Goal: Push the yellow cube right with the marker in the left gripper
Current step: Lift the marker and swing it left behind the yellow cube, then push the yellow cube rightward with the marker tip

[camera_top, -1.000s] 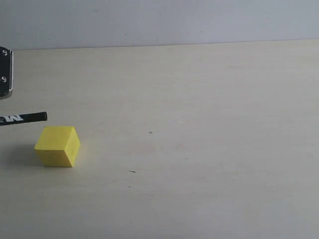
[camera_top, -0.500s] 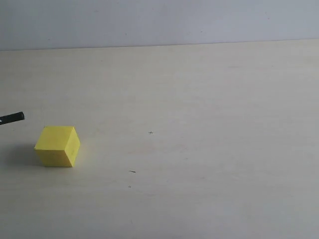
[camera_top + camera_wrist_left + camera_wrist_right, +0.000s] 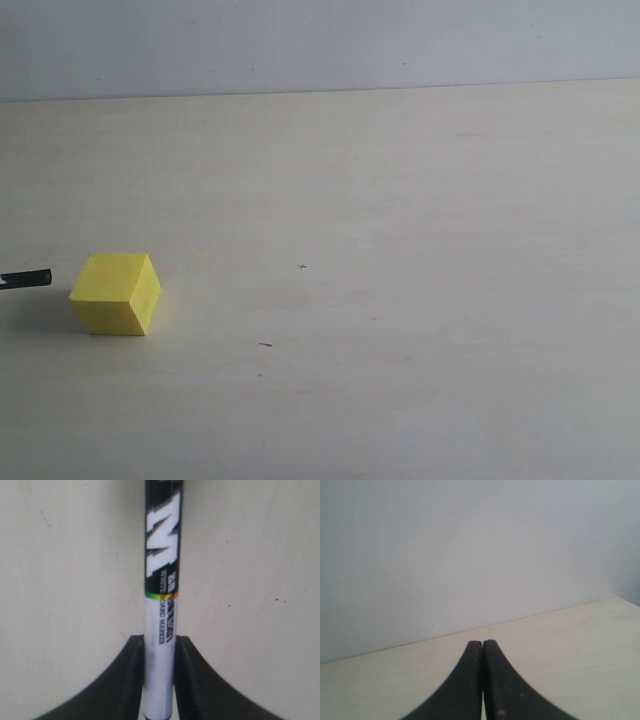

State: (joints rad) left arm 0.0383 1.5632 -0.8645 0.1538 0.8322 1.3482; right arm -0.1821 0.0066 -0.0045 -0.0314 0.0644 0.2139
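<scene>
The yellow cube (image 3: 115, 293) rests on the pale wooden table at the left of the exterior view. Just left of it, the black tip of the marker (image 3: 27, 279) pokes in from the frame's left edge, a small gap short of the cube's left face. The left arm itself is outside the exterior view. In the left wrist view my left gripper (image 3: 159, 647) is shut on the marker's (image 3: 161, 600) white barrel, the black labelled end pointing away over bare table. My right gripper (image 3: 483, 647) is shut with nothing in it, facing the wall.
The pale table (image 3: 400, 250) stretches wide to the right of the cube, with only a few tiny dark specks (image 3: 264, 345) on it. A grey wall (image 3: 320, 40) closes off the far edge.
The marker tip has pulled back left and dropped lower, from above the cube's top to level with its left face. The silver arm part seen earlier has left the view. The cube has not moved.
</scene>
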